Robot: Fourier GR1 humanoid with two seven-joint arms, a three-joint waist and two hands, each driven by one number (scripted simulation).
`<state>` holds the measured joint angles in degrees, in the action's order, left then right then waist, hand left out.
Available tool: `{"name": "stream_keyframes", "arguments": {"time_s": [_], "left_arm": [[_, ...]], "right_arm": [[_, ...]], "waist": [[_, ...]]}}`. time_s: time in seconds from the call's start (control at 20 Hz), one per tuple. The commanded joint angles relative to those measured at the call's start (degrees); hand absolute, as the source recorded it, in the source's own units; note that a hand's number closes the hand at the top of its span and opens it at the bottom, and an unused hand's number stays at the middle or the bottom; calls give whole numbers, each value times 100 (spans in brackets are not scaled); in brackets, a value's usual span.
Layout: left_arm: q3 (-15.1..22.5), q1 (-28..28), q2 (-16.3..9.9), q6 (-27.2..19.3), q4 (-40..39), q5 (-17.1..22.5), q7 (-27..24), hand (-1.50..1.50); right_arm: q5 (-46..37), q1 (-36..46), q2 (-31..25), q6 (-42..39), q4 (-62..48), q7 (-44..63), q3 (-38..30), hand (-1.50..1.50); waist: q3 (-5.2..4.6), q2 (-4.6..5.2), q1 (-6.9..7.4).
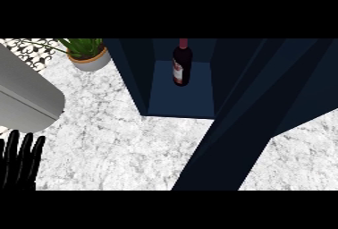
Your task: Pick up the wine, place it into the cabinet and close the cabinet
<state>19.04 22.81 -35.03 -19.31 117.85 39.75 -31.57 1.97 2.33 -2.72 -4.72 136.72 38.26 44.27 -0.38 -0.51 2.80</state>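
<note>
Marble counter (132,147) | wine (181,67) upright inside cabinet (181,105), placed | door (231,134) open, closing left | my left hand (20,163) resting, fingers straight, spread | right hand unseen

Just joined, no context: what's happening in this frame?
The wine bottle already stands inside the dark blue cabinet, on its floor near the back. The cabinet door is open, swung out across the marble counter. Nothing is being held right now: the left hand rests open at the lower left edge, fingers up, and the right hand is not in view. A potted plant sits left of the cabinet. Closing the door is what remains.
</note>
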Motion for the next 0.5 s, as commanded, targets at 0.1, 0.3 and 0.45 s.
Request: {"name": "stream_keyframes", "arguments": {"time_s": [0.1, 0.3, 0.45], "left_arm": [[-624, 407, -369, 686, 25, 435, -108, -150], [-995, 374, -590, 993, 85, 834, 143, -150], [-1356, 473, -672, 1249, 83, 1053, 83, -150]], "right_arm": [[-180, 1650, 262, 1524, -716, 37, 843, 150], [354, 2693, 253, 2088, -1158, 301, 533, 150], [734, 3617, 258, 2379, -1969, 157, -31, 150]], "waist": [[3, 8, 32], [6, 34, 56], [10, 52, 138]]}}
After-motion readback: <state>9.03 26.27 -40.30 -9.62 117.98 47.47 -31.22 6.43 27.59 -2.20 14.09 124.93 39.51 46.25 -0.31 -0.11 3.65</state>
